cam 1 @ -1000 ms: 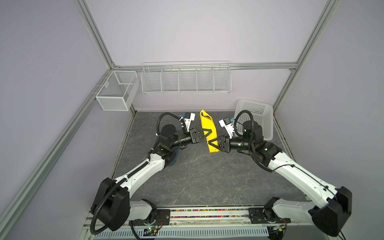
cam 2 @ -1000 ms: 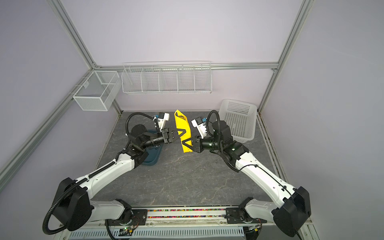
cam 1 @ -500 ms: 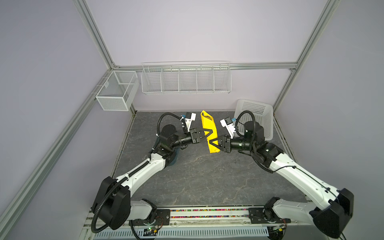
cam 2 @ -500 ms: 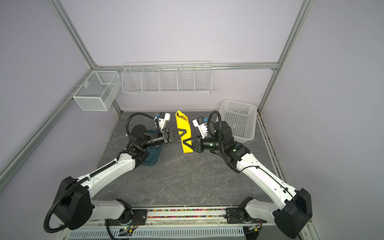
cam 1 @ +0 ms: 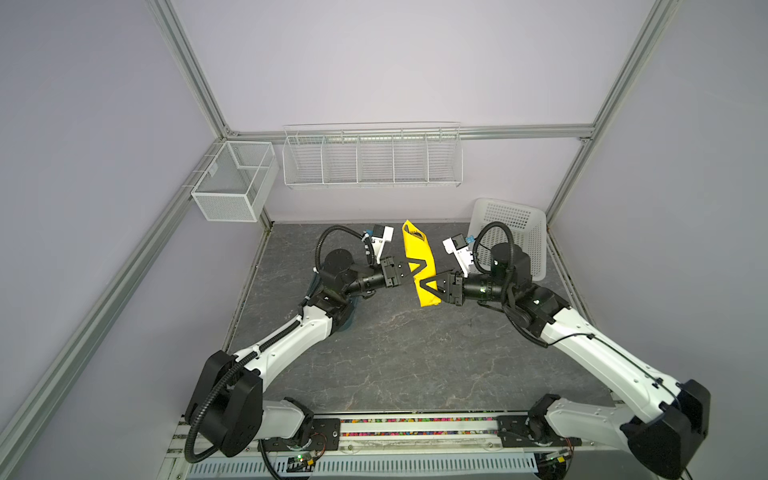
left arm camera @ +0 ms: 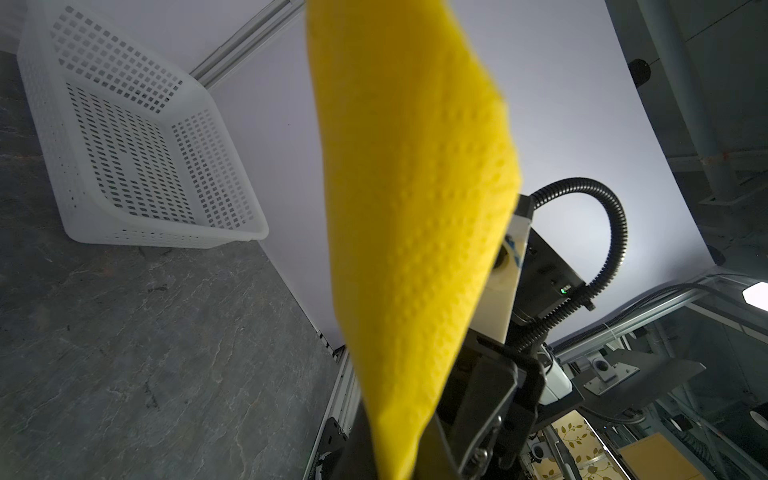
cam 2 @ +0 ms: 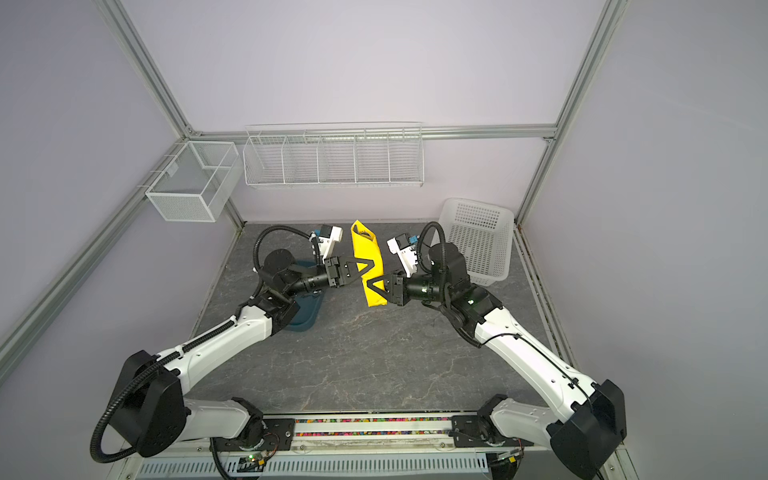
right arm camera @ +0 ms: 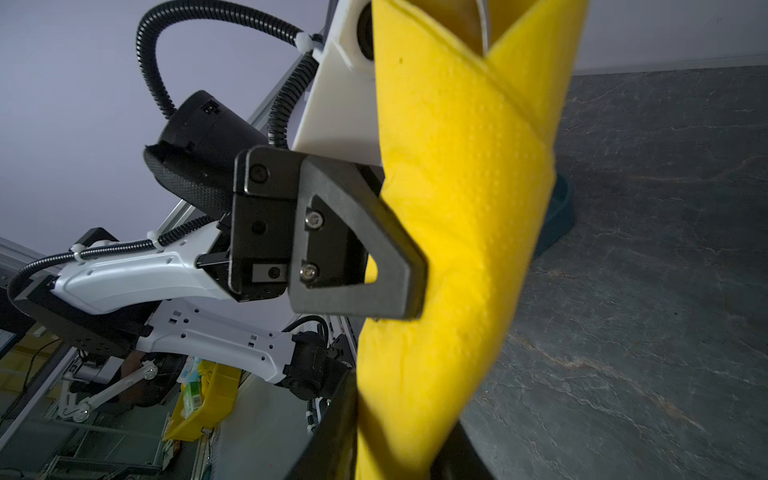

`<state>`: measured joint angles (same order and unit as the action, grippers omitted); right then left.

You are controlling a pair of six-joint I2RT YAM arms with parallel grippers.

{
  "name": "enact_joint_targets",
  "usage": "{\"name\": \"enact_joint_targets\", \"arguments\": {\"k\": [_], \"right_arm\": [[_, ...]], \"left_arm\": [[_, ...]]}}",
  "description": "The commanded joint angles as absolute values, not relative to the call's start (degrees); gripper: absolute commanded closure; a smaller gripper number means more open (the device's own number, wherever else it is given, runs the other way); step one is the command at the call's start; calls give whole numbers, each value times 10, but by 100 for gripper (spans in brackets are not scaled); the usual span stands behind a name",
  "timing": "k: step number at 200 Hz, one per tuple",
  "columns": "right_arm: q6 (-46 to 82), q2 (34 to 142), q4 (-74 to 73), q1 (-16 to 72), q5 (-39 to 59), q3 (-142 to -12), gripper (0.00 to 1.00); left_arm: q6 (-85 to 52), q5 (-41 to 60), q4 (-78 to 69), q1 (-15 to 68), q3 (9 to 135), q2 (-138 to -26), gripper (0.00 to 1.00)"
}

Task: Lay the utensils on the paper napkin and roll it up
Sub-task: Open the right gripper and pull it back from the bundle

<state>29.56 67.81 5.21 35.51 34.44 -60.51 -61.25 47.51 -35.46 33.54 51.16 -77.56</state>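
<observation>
The paper napkin (cam 1: pixel 417 253) (cam 2: pixel 368 253) is a yellow roll held in the air above the table's far middle, tilted along its length. My left gripper (cam 1: pixel 419 268) (cam 2: pixel 369 268) is shut on its middle from the left. My right gripper (cam 1: pixel 424 287) (cam 2: pixel 372 287) is shut on its lower part from the right. Each wrist view shows the napkin (left arm camera: pixel 415 208) (right arm camera: pixel 457 208) running between that gripper's jaws, the left gripper (left arm camera: pixel 399 461) and the right gripper (right arm camera: pixel 395 457). The utensils are mostly hidden; only a thin metal edge shows in the roll's open far end.
A teal tub (cam 2: pixel 305 316) (right arm camera: pixel 561 208) lies on the grey table under the left arm. A white perforated basket (cam 1: pixel 511 237) (left arm camera: pixel 137 145) leans at the back right corner. Wire racks (cam 1: pixel 370 160) hang on the back wall, and a mesh box (cam 1: pixel 232 187) on the left.
Both grippers stay on the rolled napkin. The roll and the arms have barely moved.
</observation>
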Motion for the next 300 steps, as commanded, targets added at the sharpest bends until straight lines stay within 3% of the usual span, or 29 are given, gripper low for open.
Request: {"name": "enact_joint_targets", "arguments": {"k": [1, 28, 132, 208, 237, 300], "right_arm": [[283, 651, 49, 349, 340, -599, 69], [272, 633, 73, 344, 321, -595, 60], [277, 582, 91, 306, 272, -572, 58], [302, 571, 159, 256, 148, -555, 58], [335, 583, 205, 224, 100, -545, 54], [329, 633, 268, 141, 116, -567, 43]], "left_arm": [[-610, 472, -369, 338, 517, -773, 97], [-612, 484, -374, 338, 521, -773, 98], [-556, 478, -332, 338, 517, -749, 100], [-513, 435, -330, 329, 464, -711, 100], [-515, 421, -324, 320, 453, -701, 100], [-518, 426, -317, 316, 451, -701, 100]]}}
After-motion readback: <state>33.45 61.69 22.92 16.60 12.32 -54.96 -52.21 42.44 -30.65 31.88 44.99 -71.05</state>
